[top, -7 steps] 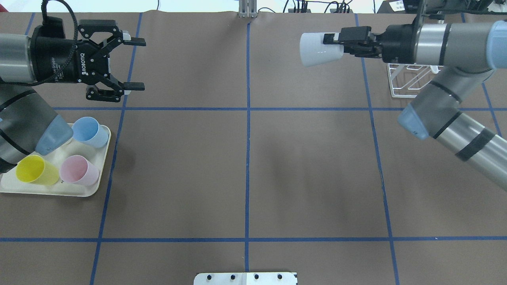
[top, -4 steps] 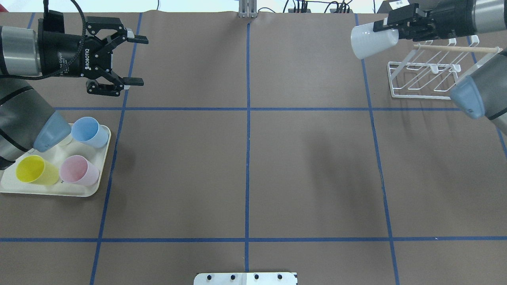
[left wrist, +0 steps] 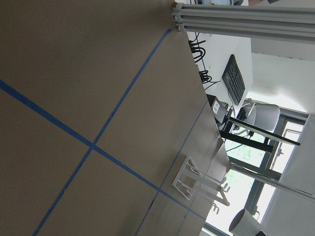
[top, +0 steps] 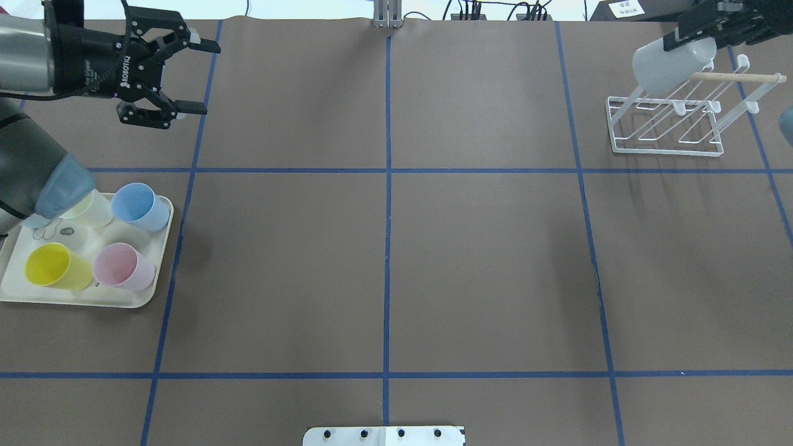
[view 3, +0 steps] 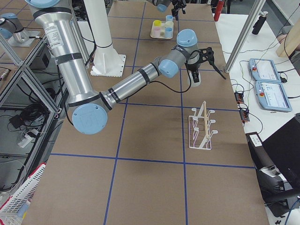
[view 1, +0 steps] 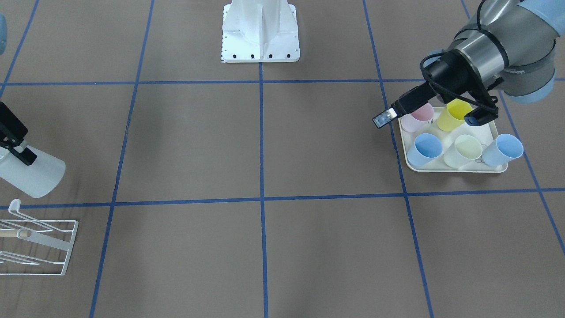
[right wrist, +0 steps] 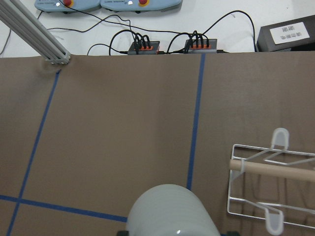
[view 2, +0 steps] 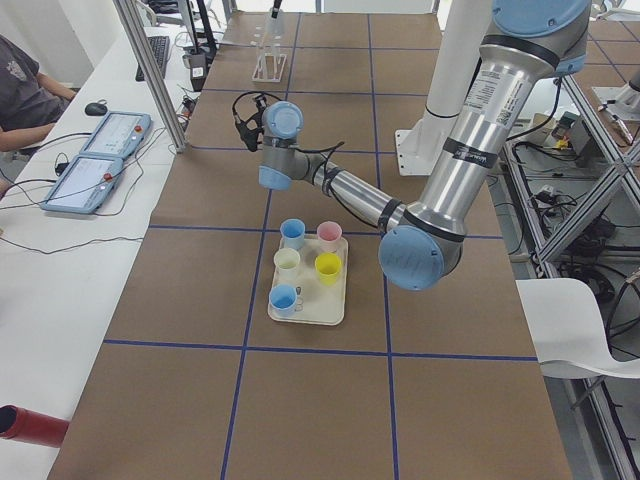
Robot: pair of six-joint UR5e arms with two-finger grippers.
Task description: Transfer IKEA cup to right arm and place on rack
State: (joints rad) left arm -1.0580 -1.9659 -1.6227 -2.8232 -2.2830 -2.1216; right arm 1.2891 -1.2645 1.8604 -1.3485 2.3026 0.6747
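My right pincer point(top: 689, 38) is clamped on the white IKEA cup point(top: 672, 65), held tilted near the rack point(top: 743, 78) at upper right, probably to line it up with a prong. The left pincer point(top: 197, 77), upper left, gapes empty.

Brown table point(top: 495, 279), blue tape grid point(top: 388, 170)

Overhead and front-facing cameras face oppositely, sharing the rack point(top: 679, 109).
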